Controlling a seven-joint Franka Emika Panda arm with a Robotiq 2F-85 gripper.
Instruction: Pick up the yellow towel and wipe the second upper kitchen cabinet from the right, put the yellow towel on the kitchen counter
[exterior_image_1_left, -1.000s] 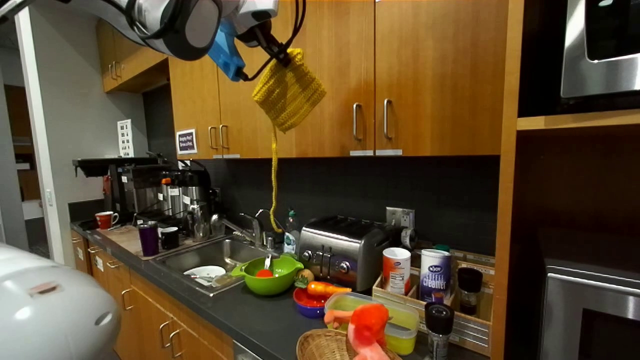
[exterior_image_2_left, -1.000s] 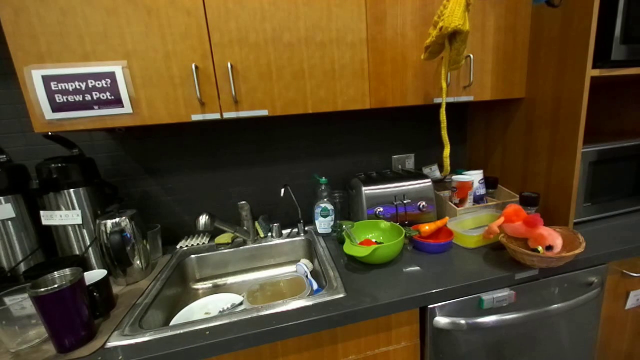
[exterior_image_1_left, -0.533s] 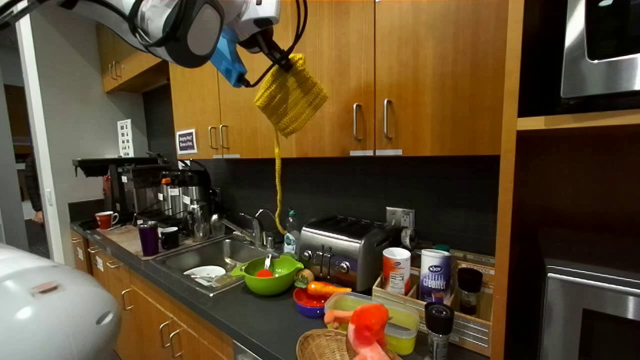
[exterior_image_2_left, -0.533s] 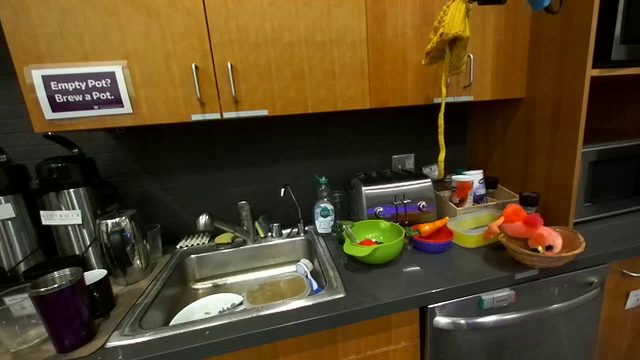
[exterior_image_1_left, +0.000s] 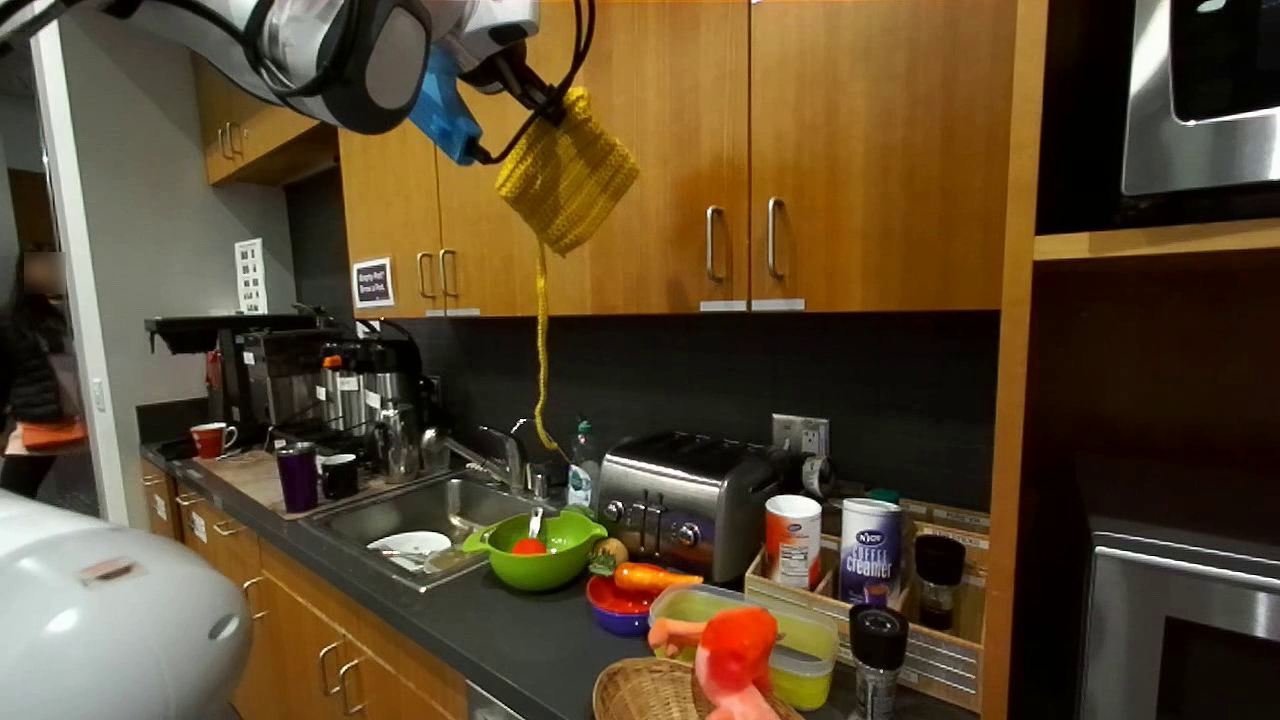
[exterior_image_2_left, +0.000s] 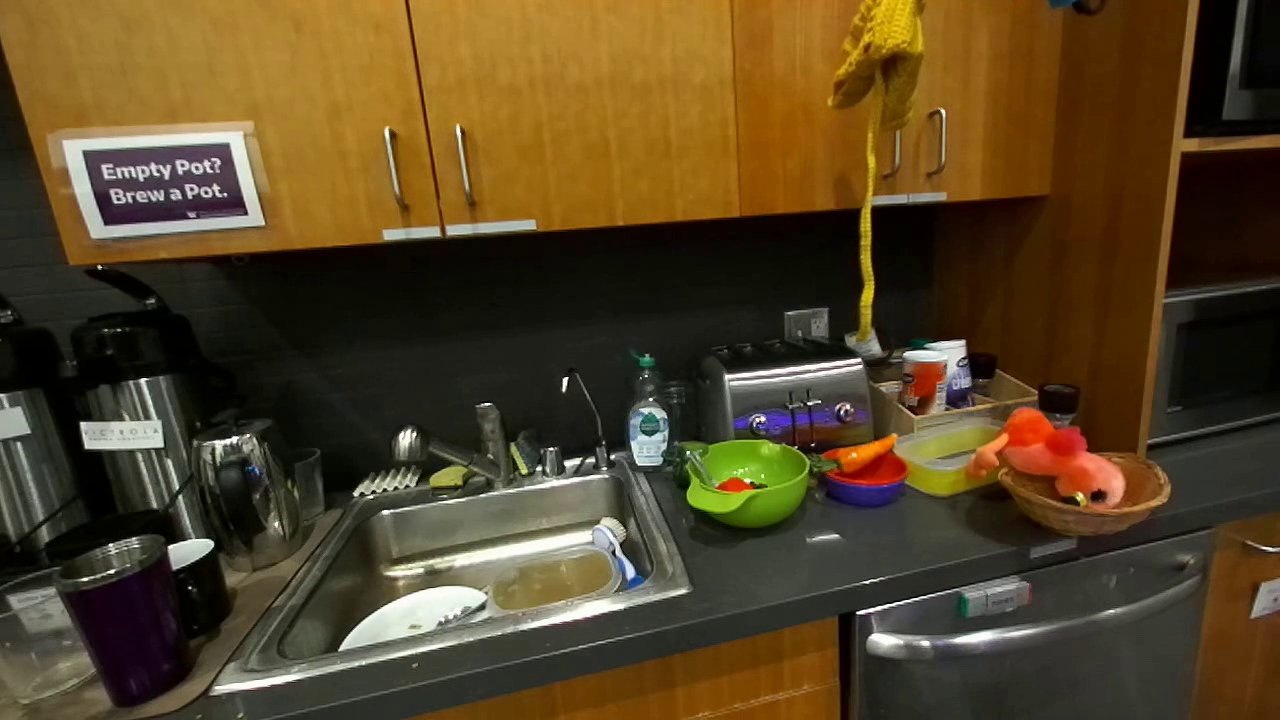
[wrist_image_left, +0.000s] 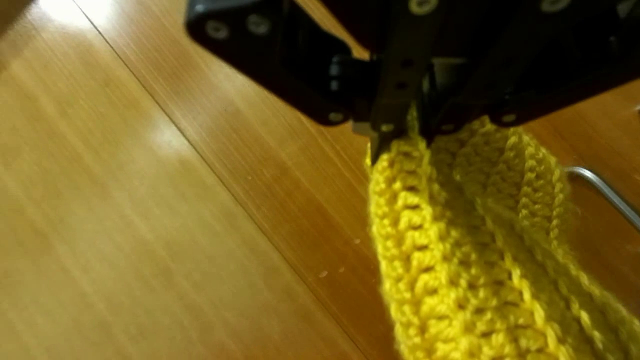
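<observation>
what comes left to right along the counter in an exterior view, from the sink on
In an exterior view: stainless steel sink, clear plastic bottle with green cap, green plastic bowl, round blue bowl, yellow rectangular plastic container, brown woven basket. Silver metal toaster left out: it overlaps both bowls.

Towel (exterior_image_1_left: 570, 180) before cab (exterior_image_1_left: 675, 140) (ctr (exterior_image_1_left: 525, 640) below)

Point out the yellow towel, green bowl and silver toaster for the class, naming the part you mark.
Yellow towel (wrist_image_left: 460, 260), in the wrist view: middle of its textured cloth.
Green bowl (exterior_image_2_left: 755, 508), in an exterior view: front of its outer wall.
Silver toaster (exterior_image_2_left: 779, 394), in an exterior view: its front panel.
</observation>
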